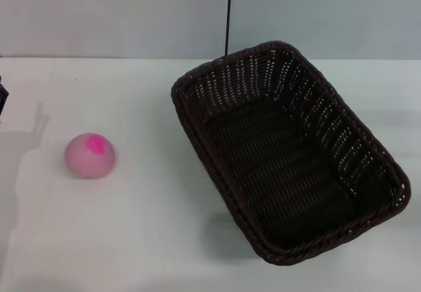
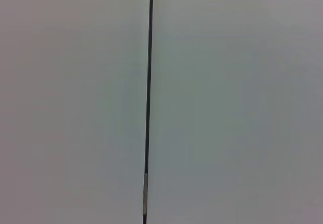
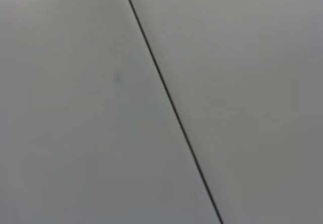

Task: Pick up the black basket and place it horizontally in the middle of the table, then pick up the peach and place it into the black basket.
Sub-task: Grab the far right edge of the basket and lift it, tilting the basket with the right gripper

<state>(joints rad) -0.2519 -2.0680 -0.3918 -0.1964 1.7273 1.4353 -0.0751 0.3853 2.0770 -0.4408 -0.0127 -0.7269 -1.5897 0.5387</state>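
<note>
On the bench, head view: the black basket is the landmark, sitting on the white bench over toward the robot's right, mouth up and empty.
Basket angle: its long side runs on a slant, one short end toward the back wall, the other toward the near right corner, so it is not lying square across the bench.
Basket inside: dark woven floor, openwork sloped walls, braided rim all round.
Peach: the peach rests on the bench well apart from the basket, off the basket's left side, its magenta blotch turned upward.
Behind the basket: a thin dark vertical line runs down the pale wall and ends at the basket's far rim.
Left of the peach: a small dark piece shows at the edge of the view, with a grey shadow on the bench beside it; what it is I cannot tell.
Left wrist view: only a pale wall with a dark vertical seam; no basket, no peach.
Right wrist view: the same kind of pale wall with a dark line running slantwise; no basket, no peach.
Fingers: neither gripper's fingers show in any view, so whether they are spread or pressed together I cannot tell.
</note>
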